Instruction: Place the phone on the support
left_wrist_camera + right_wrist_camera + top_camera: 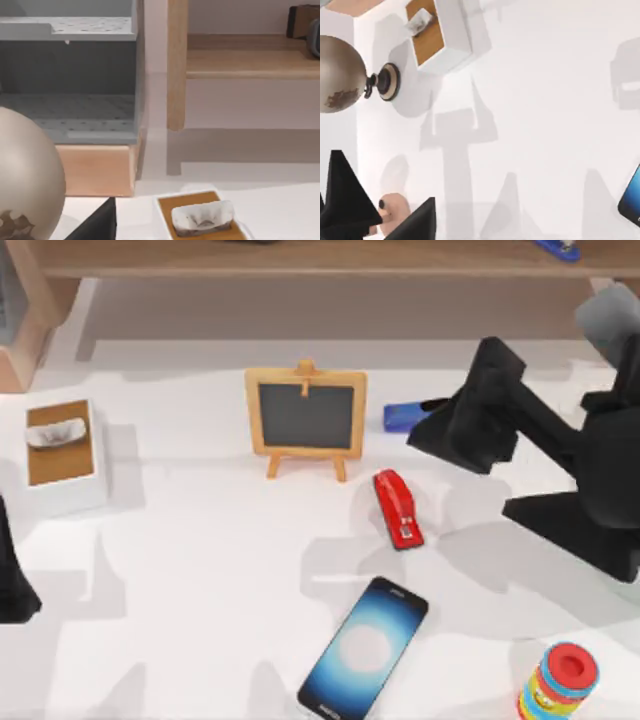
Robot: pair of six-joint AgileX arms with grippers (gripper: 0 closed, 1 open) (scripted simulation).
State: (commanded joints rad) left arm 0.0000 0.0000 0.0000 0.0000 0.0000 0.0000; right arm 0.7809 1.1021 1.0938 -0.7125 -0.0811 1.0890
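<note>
The slim black-rimmed smartphone with glowing blue screen [364,649] lies flat at the white worktop's [200,570] front (stiff, slick, likely fragile glass), best pinched across its long edges, the right end effector [395,220] hovering spread, well apart.

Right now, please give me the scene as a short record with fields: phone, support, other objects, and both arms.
phone: the phone lies flat on the table, screen up, near the front edge, not held
support: the small easel blackboard stands upright behind it, nothing on it
between them: red stapler
other objects: tissue box at left, blue stapler, colourful can at front right
right arm: raised at the right side, apart from the phone
left arm: parked at the left edge
</note>
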